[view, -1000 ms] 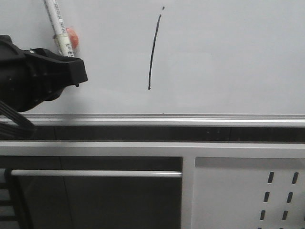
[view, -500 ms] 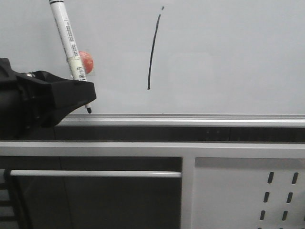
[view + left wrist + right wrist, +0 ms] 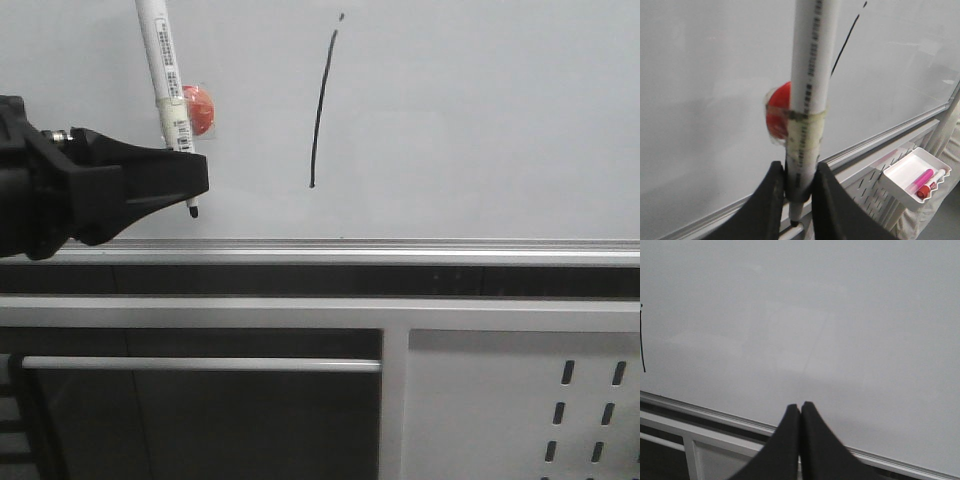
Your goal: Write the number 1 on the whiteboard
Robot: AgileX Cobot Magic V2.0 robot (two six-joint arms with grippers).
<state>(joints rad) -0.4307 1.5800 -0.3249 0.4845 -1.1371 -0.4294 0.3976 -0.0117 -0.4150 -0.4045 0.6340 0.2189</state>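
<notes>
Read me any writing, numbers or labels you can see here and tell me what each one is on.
"1": the hand-drawn number 1, a black stroke with a small dot above it, on the whiteboard.
Printed line along the barrel of the marker pen held in the left tool: too blurred to read.
Small label print on the marker pen in the front view: too small to read.
Nothing else legible.

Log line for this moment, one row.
left end effector: shut on marker | right end effector: shut, empty | number 1: on whiteboard | marker tip: left of stroke
</notes>
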